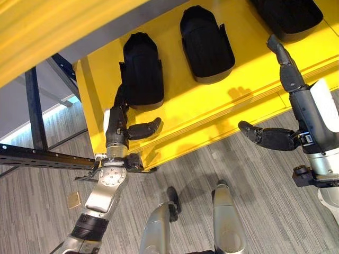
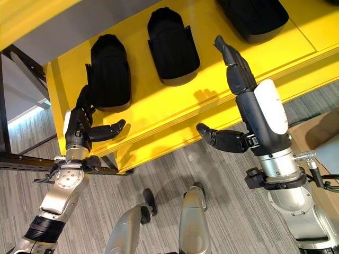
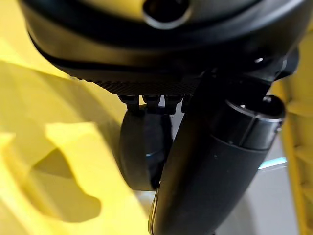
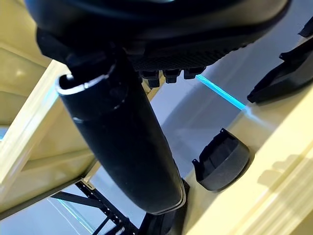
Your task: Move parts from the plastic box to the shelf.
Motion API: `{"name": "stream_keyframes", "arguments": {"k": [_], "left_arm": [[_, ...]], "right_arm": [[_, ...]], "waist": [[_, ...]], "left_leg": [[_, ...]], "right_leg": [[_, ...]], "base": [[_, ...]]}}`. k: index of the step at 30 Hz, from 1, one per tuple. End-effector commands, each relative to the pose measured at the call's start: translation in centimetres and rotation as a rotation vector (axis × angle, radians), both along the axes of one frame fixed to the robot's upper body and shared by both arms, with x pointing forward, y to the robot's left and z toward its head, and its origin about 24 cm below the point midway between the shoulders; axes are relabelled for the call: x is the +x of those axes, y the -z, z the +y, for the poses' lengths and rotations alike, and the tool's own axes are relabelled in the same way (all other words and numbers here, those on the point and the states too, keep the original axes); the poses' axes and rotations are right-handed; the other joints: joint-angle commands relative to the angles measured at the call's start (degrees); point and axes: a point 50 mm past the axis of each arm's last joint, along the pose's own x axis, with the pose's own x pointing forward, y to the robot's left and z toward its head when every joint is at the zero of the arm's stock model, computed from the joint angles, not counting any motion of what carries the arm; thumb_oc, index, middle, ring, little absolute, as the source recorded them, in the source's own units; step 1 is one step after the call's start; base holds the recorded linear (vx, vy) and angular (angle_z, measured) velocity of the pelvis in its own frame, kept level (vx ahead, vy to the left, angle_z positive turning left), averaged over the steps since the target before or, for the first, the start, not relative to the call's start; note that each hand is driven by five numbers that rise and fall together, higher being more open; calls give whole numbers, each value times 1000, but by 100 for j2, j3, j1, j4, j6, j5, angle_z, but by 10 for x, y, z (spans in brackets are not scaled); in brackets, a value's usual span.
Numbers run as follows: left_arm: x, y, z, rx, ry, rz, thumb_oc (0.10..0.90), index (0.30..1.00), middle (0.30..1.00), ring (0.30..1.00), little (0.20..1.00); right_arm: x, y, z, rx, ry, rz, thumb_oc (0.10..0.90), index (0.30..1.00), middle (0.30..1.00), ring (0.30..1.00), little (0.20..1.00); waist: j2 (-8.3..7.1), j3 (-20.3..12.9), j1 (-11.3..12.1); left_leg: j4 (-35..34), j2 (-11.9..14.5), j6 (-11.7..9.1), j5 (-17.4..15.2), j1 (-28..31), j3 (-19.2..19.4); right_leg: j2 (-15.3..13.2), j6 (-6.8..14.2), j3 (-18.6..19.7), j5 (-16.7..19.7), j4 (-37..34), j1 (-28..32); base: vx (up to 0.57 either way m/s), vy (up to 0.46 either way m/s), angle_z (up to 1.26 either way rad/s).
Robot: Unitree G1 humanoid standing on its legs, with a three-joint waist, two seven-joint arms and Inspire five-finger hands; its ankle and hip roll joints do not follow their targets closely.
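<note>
- The yellow shelf (image 1: 222,111) carries at least four black moulded parts in a row, each lying flat on its surface.
- The left part (image 1: 143,69) sits nearest the shelf's left end; the second part (image 1: 206,45) lies beside it, apart; the third part (image 1: 288,16) is cut by the view's edge.
- The left hand (image 1: 117,127) is at the shelf's front edge, its fingers reaching up against the near end of the left part and its thumb standing out sideways; it does not grip the part.
- The right hand (image 2: 238,74) is open, its fingers straight over the shelf between the second and third parts, holding nothing.
- A dark metal frame (image 1: 37,156) adjoins the shelf's left end.
- The floor (image 1: 254,185) is grey wood-grain planking.
- A cardboard box (image 2: 318,137) stands at the far right.
</note>
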Motion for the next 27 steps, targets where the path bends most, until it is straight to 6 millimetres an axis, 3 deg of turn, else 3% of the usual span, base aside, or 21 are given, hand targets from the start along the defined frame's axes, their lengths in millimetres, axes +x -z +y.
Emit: {"name": "stream_keyframes", "arguments": {"k": [1, 7, 20, 24, 27], "left_arm": [[-8, -67, -3, 29, 36, -375, 900, 1000, 1000, 1000, 1000], [-8, -74, -16, 25, 114, -371, 900, 1000, 1000, 1000, 1000], [-20, -46, -13, -23, 141, -278, 900, 1000, 1000, 1000, 1000], [-29, -50, -7, -32, 86, -362, 900, 1000, 1000, 1000, 1000], [-46, -67, 7, -67, -24, -558, 900, 1000, 1000, 1000, 1000]], "right_arm": [[-13, -30, 25, 44, -164, -224, 900, 1000, 1000, 1000, 1000], [-14, -30, 27, 48, -174, -228, 900, 1000, 1000, 1000, 1000], [-19, -26, 22, 69, -140, -236, 900, 1000, 1000, 1000, 1000], [-20, -25, 19, 84, -132, -250, 900, 1000, 1000, 1000, 1000], [-22, -20, 18, 107, -117, -255, 900, 1000, 1000, 1000, 1000]], "waist": [[-190, -299, -146], [-206, -257, -205], [-221, -196, -81], [-242, -197, -26], [-278, -236, 57]], "left_leg": [[-107, -230, 560, -669, 159, 482], [-74, -204, 564, -690, 138, 524], [-13, -229, 600, -711, 95, 474], [-14, -231, 602, -707, 88, 450], [-57, -259, 592, -689, 101, 397]], "right_leg": [[548, -788, -535, -579, 166, 197], [581, -782, -503, -566, 153, 189], [556, -796, -585, -558, 116, 246], [550, -805, -627, -551, 96, 264], [541, -800, -657, -530, 16, 325]], "base": [[4, -10, -9], [-3, -4, -3], [-3, -8, 0], [-3, -9, 0], [-5, -57, 2]]}}
